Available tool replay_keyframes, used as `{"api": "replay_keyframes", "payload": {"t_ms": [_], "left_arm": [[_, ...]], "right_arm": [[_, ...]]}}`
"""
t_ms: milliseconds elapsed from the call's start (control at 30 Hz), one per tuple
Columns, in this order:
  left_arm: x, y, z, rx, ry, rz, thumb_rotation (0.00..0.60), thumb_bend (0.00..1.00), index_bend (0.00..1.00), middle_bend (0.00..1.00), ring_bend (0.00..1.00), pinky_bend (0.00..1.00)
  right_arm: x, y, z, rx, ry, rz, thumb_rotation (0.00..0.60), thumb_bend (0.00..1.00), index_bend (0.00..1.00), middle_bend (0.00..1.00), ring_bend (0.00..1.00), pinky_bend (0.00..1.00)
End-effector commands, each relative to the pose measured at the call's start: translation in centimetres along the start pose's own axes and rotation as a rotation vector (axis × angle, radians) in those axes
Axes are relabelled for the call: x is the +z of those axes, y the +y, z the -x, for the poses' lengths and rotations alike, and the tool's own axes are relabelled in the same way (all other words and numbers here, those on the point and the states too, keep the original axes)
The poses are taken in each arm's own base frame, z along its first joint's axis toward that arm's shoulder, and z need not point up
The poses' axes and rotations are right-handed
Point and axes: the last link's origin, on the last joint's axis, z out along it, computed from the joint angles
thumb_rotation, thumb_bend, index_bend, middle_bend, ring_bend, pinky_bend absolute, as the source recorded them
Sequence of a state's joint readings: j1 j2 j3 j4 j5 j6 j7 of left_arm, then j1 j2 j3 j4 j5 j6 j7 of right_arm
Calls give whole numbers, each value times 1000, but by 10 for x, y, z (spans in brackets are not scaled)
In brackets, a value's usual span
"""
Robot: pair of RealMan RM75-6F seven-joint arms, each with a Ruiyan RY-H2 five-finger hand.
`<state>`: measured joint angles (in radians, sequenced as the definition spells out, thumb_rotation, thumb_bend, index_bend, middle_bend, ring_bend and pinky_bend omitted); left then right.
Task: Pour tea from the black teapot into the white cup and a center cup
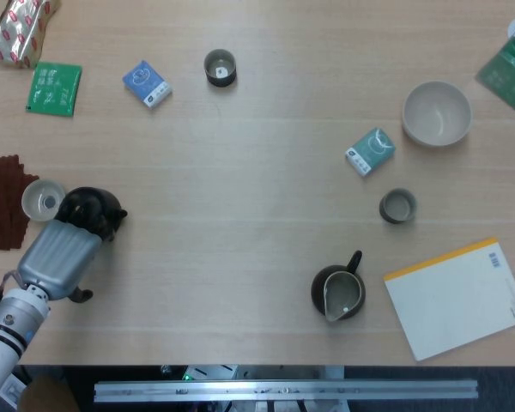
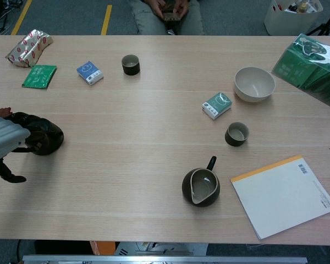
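Observation:
The black teapot [image 1: 90, 207] [image 2: 44, 137] is at the table's left side, its spout pointing right. My left hand [image 1: 58, 256] [image 2: 2, 142] rests on it from the near side, fingers curled over its near-left part. The white cup [image 1: 43, 198] stands right against the teapot's left side; the chest view does not show it. A dark cup [image 1: 220, 67] [image 2: 131, 64] stands far back near the middle, well away from the hand. My right hand is in neither view.
A brown cloth [image 1: 0, 210] lies left of the white cup. A dark pitcher [image 1: 339, 293], a second dark cup [image 1: 397, 206], a cream bowl [image 1: 436, 113], a notebook [image 1: 459, 296] and small tea boxes [image 1: 370, 151] [image 1: 147, 83] are spread around.

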<state>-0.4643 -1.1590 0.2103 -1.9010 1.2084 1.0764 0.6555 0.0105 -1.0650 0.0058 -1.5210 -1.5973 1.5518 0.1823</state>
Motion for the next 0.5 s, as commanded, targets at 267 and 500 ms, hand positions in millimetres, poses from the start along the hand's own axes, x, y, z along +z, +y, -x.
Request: {"api": "replay_keyframes", "payload": {"t_ms": [267, 500], "left_arm": [[-1, 4, -9, -72, 55, 26, 600, 77, 281, 229, 0, 48], [0, -1, -18, -103, 145, 5, 600, 78, 248, 242, 103, 48]], "right_arm": [[0, -1, 0, 1, 0, -7, 600, 0, 447, 387, 293, 373], [0, 0, 0, 2, -3, -3, 600, 0, 447, 387, 293, 373]]}}
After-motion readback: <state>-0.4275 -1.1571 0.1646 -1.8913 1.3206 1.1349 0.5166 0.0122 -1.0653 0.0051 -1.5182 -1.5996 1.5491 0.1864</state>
